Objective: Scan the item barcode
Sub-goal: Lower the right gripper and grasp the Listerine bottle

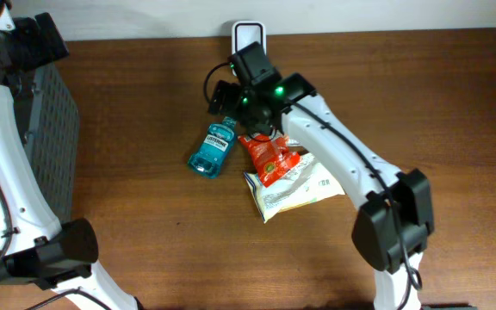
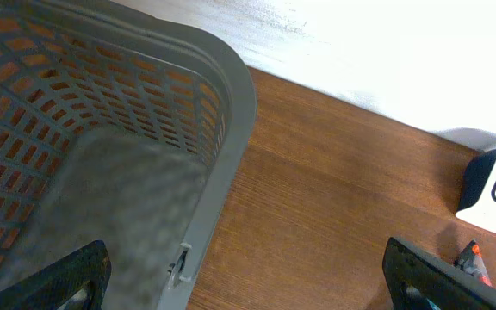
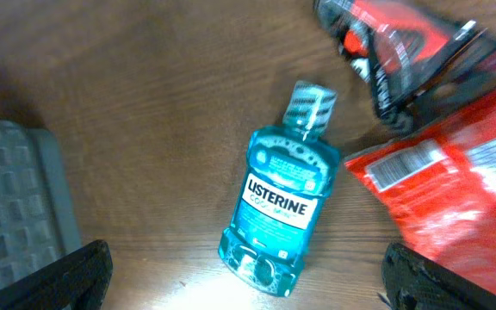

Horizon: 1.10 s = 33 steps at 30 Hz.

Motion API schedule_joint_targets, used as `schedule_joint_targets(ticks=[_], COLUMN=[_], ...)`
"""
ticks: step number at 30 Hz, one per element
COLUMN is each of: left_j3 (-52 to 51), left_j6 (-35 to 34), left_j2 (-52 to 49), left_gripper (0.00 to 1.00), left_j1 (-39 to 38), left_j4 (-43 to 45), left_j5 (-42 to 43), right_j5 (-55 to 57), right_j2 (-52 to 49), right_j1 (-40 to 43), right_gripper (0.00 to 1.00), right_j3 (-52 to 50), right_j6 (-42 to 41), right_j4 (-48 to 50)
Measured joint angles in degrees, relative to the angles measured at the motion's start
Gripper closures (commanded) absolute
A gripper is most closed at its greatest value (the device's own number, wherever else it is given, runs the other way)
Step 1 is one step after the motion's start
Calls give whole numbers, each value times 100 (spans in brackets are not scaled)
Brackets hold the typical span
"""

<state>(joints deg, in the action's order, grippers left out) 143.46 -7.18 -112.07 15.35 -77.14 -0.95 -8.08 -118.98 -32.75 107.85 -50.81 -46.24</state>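
A blue Listerine bottle (image 1: pixel 213 148) lies on its side on the brown table, label up, cap toward the back. My right gripper (image 1: pixel 231 103) hovers above its cap end, open. In the right wrist view the bottle (image 3: pixel 281 207) lies between and beyond the wide-apart fingers (image 3: pixel 58 280) of the right gripper (image 3: pixel 248 288), untouched. A red packet (image 1: pixel 267 157) lies just right of it, with a barcode (image 3: pixel 399 168) facing up. The white scanner (image 1: pixel 250 34) stands at the back edge. My left gripper (image 2: pixel 261 280) is open and empty over the basket's corner.
A grey mesh basket (image 1: pixel 54 138) takes up the left side of the table (image 2: pixel 145 95). A white packet (image 1: pixel 304 185) lies under and in front of the red one. A dark red pouch (image 3: pixel 394 43) lies behind the bottle's cap.
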Motion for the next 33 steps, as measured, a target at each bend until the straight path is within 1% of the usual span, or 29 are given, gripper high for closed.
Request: schedule_joint_targets(ticks=[1,2,7,11,15,23,33], left_j3=[0,0,0,0,0,0,0], left_j6=[0,0,0,0,0,0,0], left_j2=[0,0,0,0,0,0,0], left_gripper=[1,1,1,1,1,1,1], left_j1=[0,0,0,0,0,0,0], left_j4=[0,0,0,0,0,0,0], left_j5=[0,0,0,0,0,0,0], right_j5=[20,33,328,793,1008,2028,2476], right_j2=[-92,-195,-555,-748,-896,-1064,-1268], right_j1=[-55,-127,-474,-748,-944,-1360,-1440], right_gripper=[2,5,9,11,15,14,14], right_j3=[0,0,-2,-2,-2,0,-2], right_j6=[-39,-90,-330,-365,-369,-387,-474], right_j4=[79,177,350,538,741,754,682])
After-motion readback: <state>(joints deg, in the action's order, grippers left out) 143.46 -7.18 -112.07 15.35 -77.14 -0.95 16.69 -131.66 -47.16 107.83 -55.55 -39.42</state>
